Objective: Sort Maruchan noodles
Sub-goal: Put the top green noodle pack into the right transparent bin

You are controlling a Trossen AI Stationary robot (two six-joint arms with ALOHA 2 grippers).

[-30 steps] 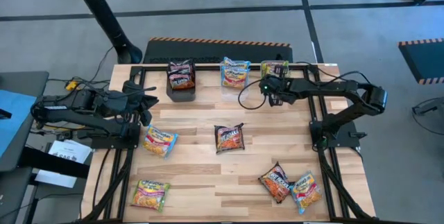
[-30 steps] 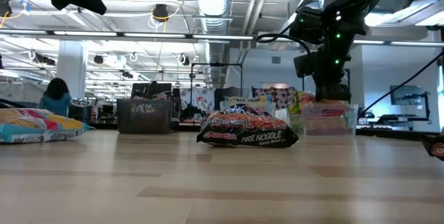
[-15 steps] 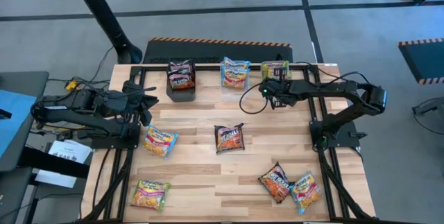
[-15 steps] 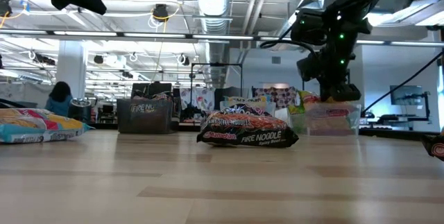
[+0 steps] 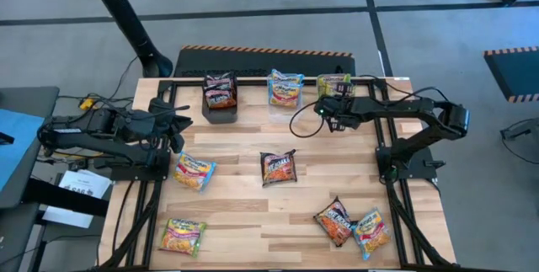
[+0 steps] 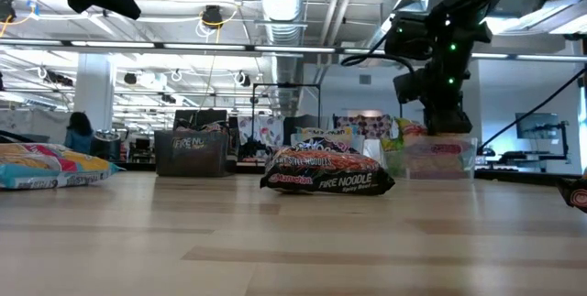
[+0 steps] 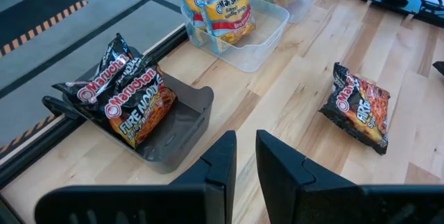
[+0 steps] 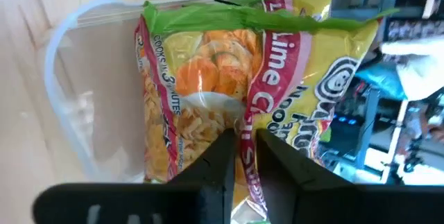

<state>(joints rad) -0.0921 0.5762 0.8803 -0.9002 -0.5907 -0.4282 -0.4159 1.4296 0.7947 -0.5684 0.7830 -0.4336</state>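
Sitting upright in a clear tub (image 8: 69, 113) at the counter's (image 5: 253, 213) far edge: a green-and-yellow packet (image 8: 236, 71) reading "Lime" and "cooks in 3 minutes", with the right end effector (image 8: 239, 156) hovering just above it, fingers narrowly parted, gripping nothing. Standing in the black box (image 7: 173, 123): two dark "Maruchan Fire Noodle" packets (image 7: 128, 92). Waiting at the counter's left edge: the left end effector (image 7: 244, 156), nearly closed and empty.
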